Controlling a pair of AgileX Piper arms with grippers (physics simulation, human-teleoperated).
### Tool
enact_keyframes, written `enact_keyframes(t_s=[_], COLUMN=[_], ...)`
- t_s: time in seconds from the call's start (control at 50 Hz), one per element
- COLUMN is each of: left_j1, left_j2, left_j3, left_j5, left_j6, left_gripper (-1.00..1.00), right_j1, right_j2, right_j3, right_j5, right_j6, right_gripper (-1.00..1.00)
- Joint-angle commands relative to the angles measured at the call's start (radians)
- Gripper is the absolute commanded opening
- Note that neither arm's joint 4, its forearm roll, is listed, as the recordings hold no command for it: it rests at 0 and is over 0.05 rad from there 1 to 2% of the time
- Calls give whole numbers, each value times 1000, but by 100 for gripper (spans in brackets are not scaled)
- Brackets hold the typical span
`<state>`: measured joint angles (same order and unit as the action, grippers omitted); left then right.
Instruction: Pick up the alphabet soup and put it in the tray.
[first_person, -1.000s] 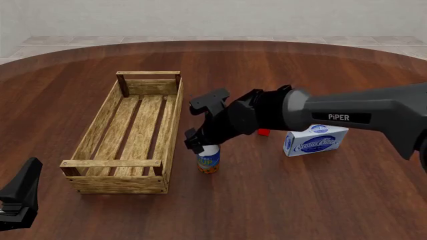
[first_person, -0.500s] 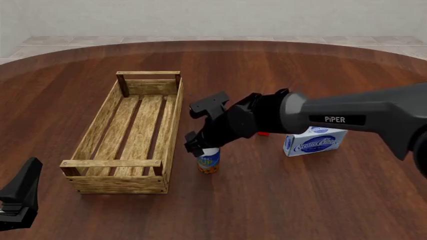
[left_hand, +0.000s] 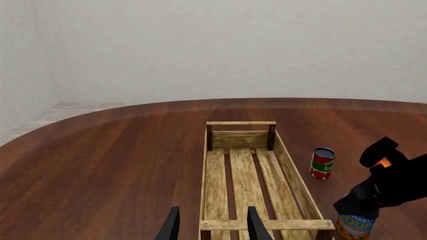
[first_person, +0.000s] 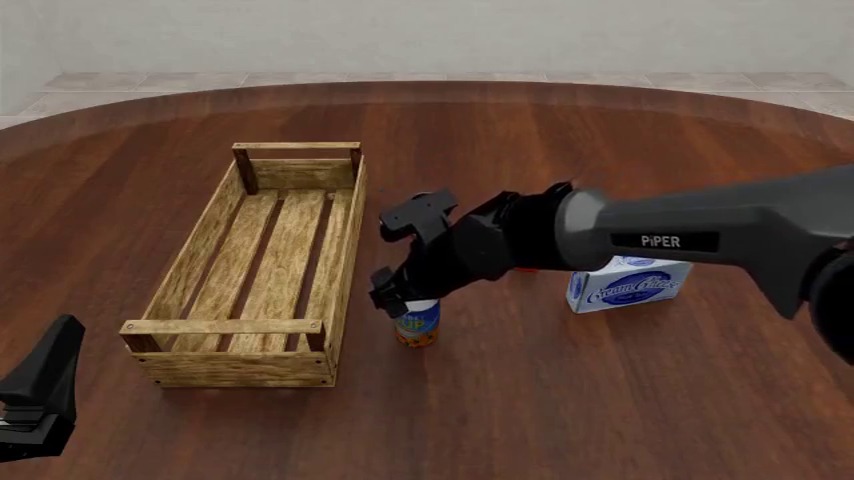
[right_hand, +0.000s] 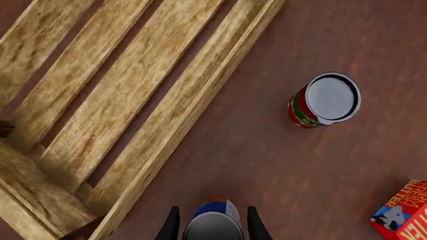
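Right gripper (right_hand: 211, 225) fingers apart — straddling the upright alphabet soup (first_person: 418, 322) at frame centre; tray (first_person: 187, 262) just left; left gripper (left_hand: 212, 227) open, far.

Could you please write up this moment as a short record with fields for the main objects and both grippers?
target: blue-labelled alphabet soup can, upright on the wooden table, beside the crate's right rail
destination: long light-wood slatted tray, nothing inside
right gripper: right gripper over the can, one finger on each side, grasp not confirmed
left gripper: left gripper fingers apart, holding nothing, near the tray's close end
other items: small red and green can; blue-and-white box; red carton
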<state>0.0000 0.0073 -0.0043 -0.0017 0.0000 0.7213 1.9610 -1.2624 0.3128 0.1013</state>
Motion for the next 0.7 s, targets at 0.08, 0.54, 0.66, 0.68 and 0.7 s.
enact_keyframes(t_s=[0.08, 0.54, 0.66, 0.68, 0.7], left_j1=[0, 0, 0, 0, 0], left_j2=[0, 0, 0, 0, 0], left_j3=[0, 0, 0, 0, 0], left_j5=[0, 0, 0, 0, 0], left_j6=[0, 0, 0, 0, 0], left_gripper=[100, 100, 100, 100, 100], right_j1=[-2, 3, 0, 0, -2], right_j2=[10, 25, 26, 26, 27], right_j3=[2, 17, 18, 20, 19], right_j5=[-5, -25, -25, -26, -26], right_j6=[3, 22, 22, 22, 21], right_gripper=[100, 100, 100, 100, 100])
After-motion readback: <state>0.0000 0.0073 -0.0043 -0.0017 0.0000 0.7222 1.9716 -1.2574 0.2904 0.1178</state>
